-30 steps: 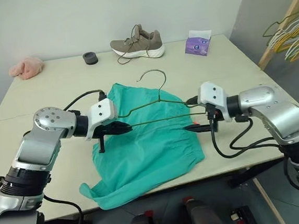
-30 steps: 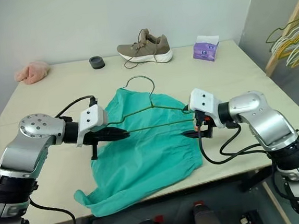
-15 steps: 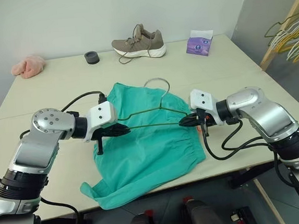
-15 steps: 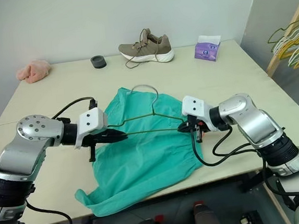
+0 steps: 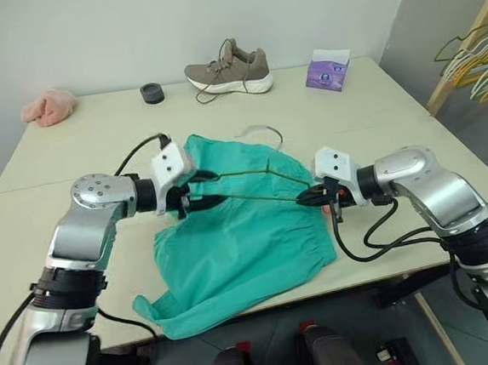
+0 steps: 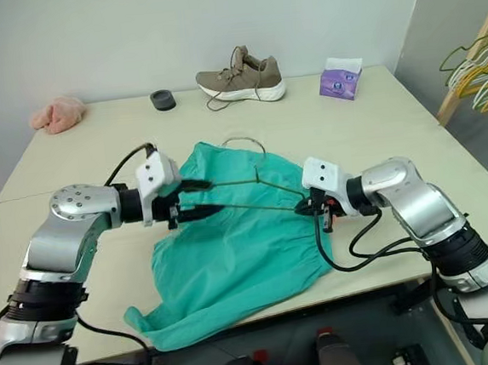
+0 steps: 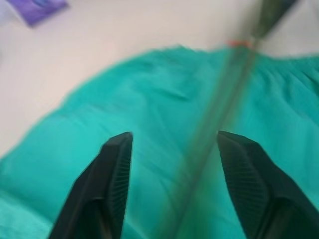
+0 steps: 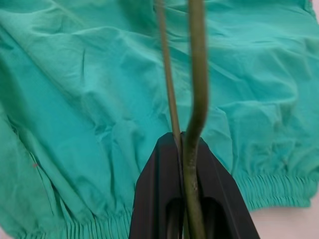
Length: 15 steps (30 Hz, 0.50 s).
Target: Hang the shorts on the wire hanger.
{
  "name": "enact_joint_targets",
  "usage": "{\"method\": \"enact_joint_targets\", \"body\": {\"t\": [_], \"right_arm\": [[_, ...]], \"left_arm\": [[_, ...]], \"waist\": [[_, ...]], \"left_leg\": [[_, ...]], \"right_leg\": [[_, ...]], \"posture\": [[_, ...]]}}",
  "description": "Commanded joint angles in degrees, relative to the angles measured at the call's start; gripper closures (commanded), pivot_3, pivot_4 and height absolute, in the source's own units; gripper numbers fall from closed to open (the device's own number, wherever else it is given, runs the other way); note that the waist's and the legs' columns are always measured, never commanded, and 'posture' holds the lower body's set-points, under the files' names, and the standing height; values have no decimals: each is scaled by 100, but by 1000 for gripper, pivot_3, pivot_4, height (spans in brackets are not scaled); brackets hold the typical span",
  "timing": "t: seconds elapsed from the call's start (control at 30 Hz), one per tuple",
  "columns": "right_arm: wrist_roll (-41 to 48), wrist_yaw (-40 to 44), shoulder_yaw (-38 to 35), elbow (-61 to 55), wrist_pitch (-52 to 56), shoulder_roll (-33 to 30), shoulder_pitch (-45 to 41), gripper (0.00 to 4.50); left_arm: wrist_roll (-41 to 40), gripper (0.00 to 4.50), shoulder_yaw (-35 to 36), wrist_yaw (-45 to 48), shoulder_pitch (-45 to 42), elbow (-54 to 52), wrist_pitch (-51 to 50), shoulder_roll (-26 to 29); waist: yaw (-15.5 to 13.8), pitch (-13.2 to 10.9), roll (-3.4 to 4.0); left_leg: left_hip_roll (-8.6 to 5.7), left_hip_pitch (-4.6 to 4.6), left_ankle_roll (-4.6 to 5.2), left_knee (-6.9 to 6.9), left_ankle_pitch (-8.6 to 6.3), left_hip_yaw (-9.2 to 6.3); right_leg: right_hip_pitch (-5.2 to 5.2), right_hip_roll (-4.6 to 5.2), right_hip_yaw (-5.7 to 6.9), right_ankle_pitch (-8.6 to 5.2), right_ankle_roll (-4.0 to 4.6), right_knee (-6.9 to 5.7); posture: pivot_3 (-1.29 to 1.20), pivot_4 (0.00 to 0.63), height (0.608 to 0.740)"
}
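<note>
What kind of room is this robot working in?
Probably a test room set up for laundry practice: a plain beige table against a bare wall, teal-green fabric shorts spread out, and a wooden rack of yellow and pale-green hangers.

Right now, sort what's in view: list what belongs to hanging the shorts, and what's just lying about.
Belongs to the job:
- shorts, spread on the table
- wire hanger, held up over them
- right gripper, shut on the hanger's end
- left gripper, open at the other end

Just lying about:
- shoe
- purple tissue pack
- pink fluffy cloth
- small black ring
- bunched hangers
</note>
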State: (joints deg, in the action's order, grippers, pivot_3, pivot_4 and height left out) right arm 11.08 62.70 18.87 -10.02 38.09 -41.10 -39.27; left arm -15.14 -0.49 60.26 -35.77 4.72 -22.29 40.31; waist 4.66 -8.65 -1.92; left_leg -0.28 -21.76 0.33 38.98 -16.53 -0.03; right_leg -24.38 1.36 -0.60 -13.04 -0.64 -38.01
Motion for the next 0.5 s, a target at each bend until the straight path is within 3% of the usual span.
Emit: {"method": "enact_joint_targets", "body": {"t": [0.03,0.2,0.5], "right_arm": [[241,49,-457,-363,200,-315,285,4500],[617,-73,-1157,-700,682,-849,1066,4500],[1370,-748,-2755,-772,1636,-1372,2955,4500]], "left_arm": [[-406,1639,658,-370,-325,252,-243,-61],[-610,1639,756,-252,-114,297,-400,139],[-654,1639,124,700,1048,-223,-147,751]], "waist": [[10,0,1],[12,1,0],[17,2,0]], "left_leg": [[0,0,0,-1,0,0],[0,-1,-1,-2,0,-2],[1,5,-2,-4,-1,1]], "right_leg": [[-1,1,-1,0,0,-2],[-1,2,1,1,-1,-3],[3,1,-2,0,-1,-1]], "posture": [[-136,111,740],[-146,112,740],[-189,120,740]]}}
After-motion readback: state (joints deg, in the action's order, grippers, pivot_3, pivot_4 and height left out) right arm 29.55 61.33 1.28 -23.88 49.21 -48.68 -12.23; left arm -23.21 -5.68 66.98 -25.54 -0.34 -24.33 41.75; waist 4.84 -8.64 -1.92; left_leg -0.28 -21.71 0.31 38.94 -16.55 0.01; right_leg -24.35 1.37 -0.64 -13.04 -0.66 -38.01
